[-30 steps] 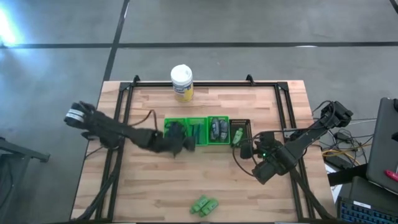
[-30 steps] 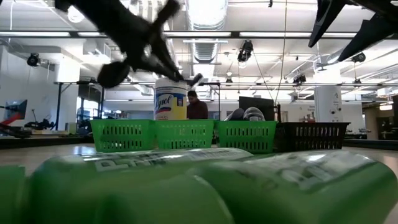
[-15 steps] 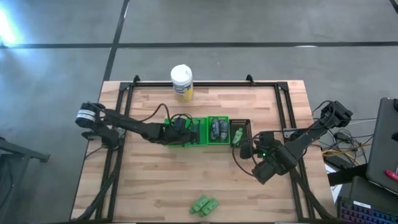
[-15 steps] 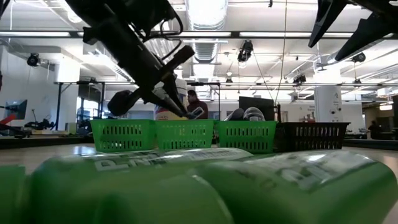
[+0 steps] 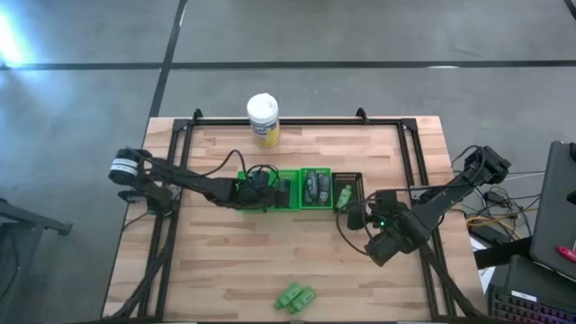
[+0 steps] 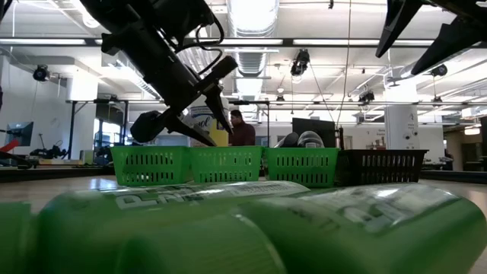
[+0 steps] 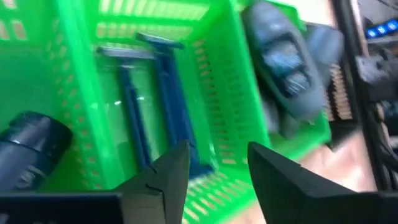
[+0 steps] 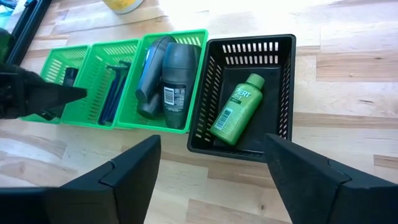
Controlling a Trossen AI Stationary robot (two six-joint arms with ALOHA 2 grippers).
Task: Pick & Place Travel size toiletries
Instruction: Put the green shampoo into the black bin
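Two bright green small bottles (image 5: 295, 296) left on the wooden surface (image 5: 225, 261).
Left pincer (image 7: 214, 171) gapes empty over the green baskets (image 5: 310, 205) holding blue razors (image 7: 149, 112); right pincer (image 8: 211, 177) waits open.

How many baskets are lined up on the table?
4, in one row: the first green basket on the left arm's side, the middle green basket, the third green basket, then the black basket nearest the right arm. None appears hidden.

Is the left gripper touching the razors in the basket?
Apart. The left wrist view shows the left gripper open and empty, the blue razors lying on the floor of the green basket beyond its fingertips.
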